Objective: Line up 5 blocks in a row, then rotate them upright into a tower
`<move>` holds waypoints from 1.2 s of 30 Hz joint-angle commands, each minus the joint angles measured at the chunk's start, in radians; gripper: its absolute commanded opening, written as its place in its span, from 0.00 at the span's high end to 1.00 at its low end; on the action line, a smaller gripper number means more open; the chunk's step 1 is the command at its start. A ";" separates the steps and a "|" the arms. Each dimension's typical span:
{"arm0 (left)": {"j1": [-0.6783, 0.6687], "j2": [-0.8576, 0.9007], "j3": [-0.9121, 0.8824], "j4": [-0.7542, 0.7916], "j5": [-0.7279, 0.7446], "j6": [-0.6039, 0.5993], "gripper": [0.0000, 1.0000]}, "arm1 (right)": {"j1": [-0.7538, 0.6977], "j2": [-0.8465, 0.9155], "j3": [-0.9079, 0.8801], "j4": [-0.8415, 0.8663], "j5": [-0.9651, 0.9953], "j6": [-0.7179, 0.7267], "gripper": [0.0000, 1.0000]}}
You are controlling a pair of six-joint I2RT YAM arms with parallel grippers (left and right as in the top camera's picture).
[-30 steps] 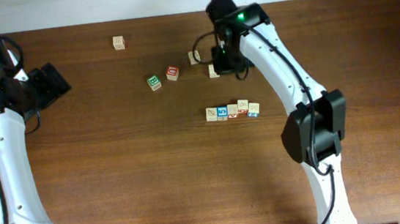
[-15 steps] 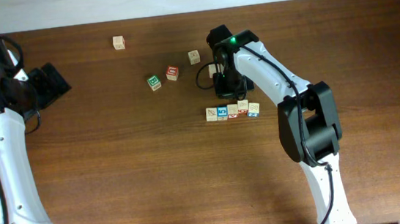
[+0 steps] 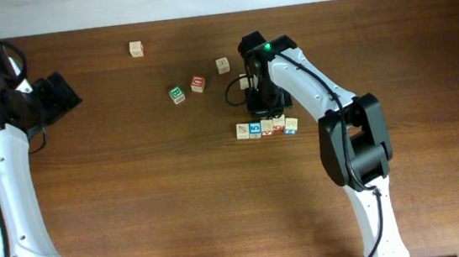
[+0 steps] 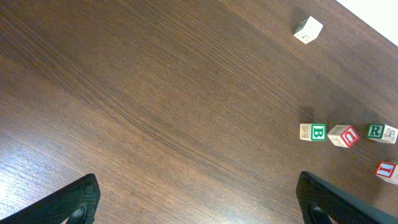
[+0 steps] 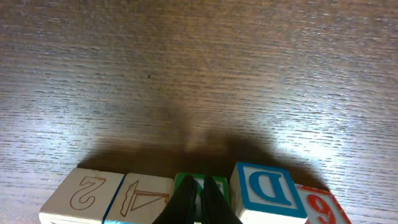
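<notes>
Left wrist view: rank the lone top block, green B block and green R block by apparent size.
1. lone top block, looks slightly largest.
2. green B block and green R block: alike, not ranked.

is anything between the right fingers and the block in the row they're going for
Nothing visible. The shut right fingers are directly at the green-lettered block. The only crowding is its neighbours, the 4 block and the D block, which sit tight on either side.

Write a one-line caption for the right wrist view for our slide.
Shut right claw poised at the green-lettered block, flanked by the blue D block and a pale engraved block.
</notes>
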 commanded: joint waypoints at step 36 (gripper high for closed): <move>0.002 0.010 0.021 -0.001 0.011 -0.010 0.01 | -0.102 0.003 0.034 -0.026 -0.029 -0.021 0.92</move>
